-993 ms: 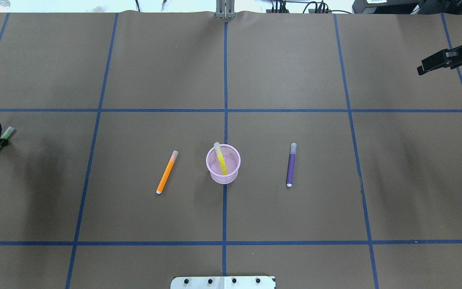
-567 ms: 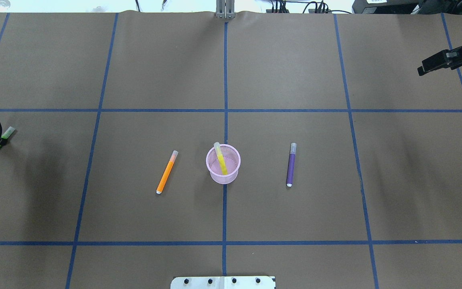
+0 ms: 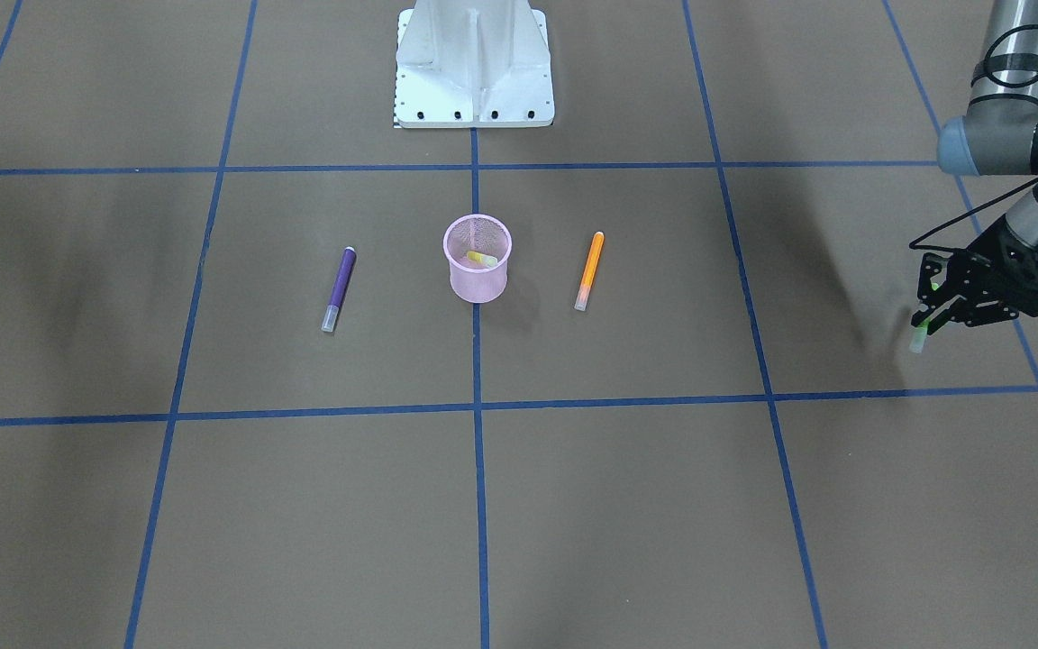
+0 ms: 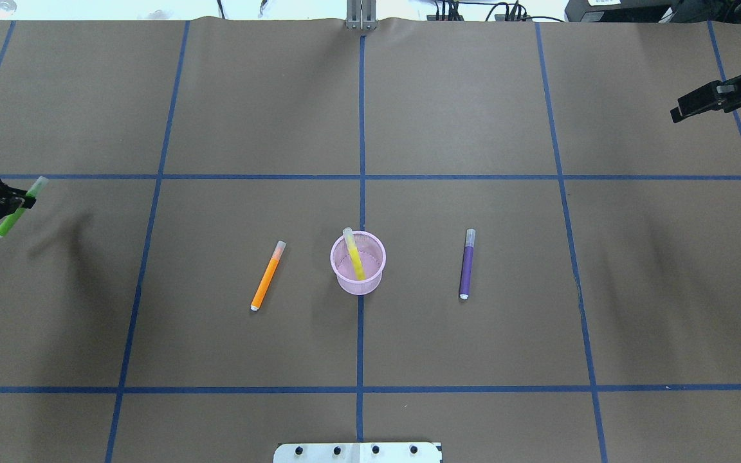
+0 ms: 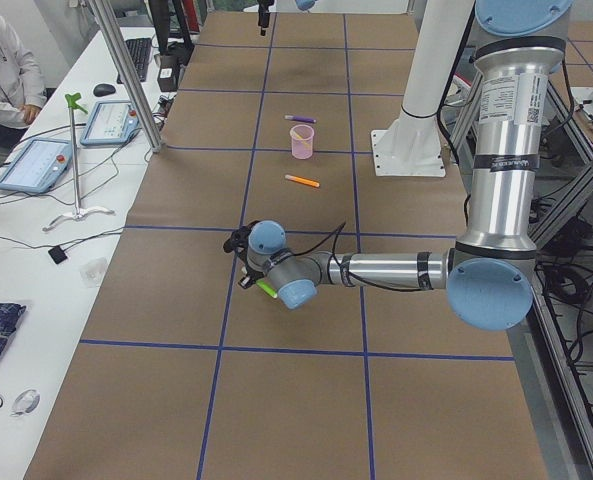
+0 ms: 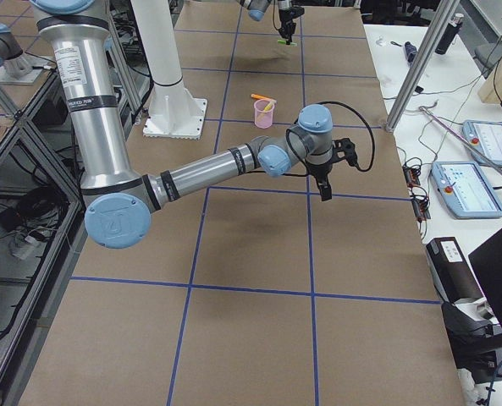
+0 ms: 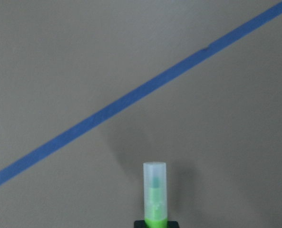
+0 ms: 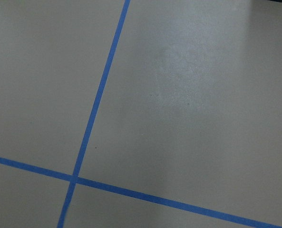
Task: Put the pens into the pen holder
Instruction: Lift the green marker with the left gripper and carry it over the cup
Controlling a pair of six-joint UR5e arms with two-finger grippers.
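The pink mesh pen holder [image 4: 358, 280] [image 3: 478, 278] stands upright at the table's middle. The yellow pen [image 4: 354, 257] [image 3: 481, 259] leans inside it. The orange pen [image 4: 267, 276] [image 3: 589, 269] lies left of the cup in the overhead view, and the purple pen [image 4: 466, 267] [image 3: 339, 284] lies right of it. My left gripper [image 4: 22, 206] [image 3: 932, 314] is shut on the green pen [image 4: 8, 222] [image 3: 918, 341] [image 7: 154, 194] and holds it above the table at the far left edge. My right gripper [image 4: 682, 110] hangs over the far right corner; it is open.
The white robot base [image 3: 474, 63] [image 4: 357, 452] stands at the near edge behind the cup. Blue tape lines [image 4: 361, 177] grid the brown table. A metal post [image 4: 361, 16] stands at the far edge. A side desk with tablets [image 5: 36, 160] runs along the table.
My left gripper has lifted the green pen off the table and carried it up and slightly right in the overhead view. The right gripper has barely moved.
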